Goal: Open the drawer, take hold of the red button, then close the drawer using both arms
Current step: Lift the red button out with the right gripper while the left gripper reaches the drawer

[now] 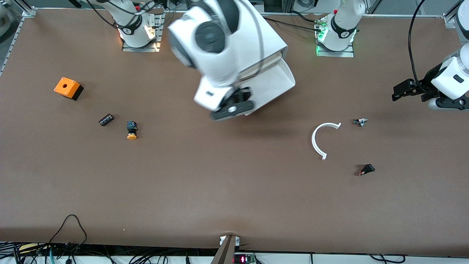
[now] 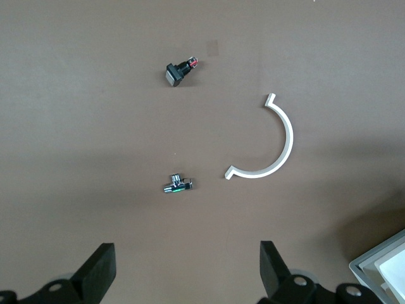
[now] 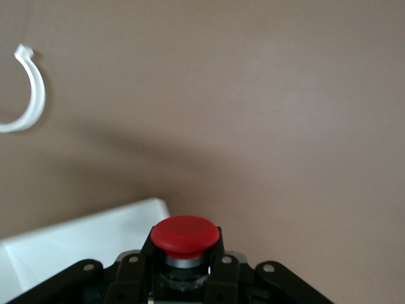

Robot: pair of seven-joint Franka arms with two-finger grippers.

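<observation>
The white cabinet (image 1: pixel 271 42) stands at the back middle of the table, with one drawer (image 1: pixel 280 82) pulled out. My right arm reaches over it. My right gripper (image 1: pixel 233 107) hangs over the drawer's front corner, shut on the red-capped button (image 3: pixel 185 234), whose cap sticks out between the fingers (image 3: pixel 139 253). The hand hides the button in the front view. The right wrist view shows the drawer's white edge (image 3: pixel 76 244) beneath. My left gripper (image 1: pixel 403 90) waits open and empty, raised over the left arm's end of the table; its fingers (image 2: pixel 101 272) stand wide apart.
An orange cube (image 1: pixel 67 88), a small black part (image 1: pixel 106 120) and a yellow-capped button (image 1: pixel 132 131) lie toward the right arm's end. A white C-shaped ring (image 1: pixel 322 139), a metal fitting (image 1: pixel 360 122) and a black switch (image 1: pixel 367 169) lie toward the left arm's end.
</observation>
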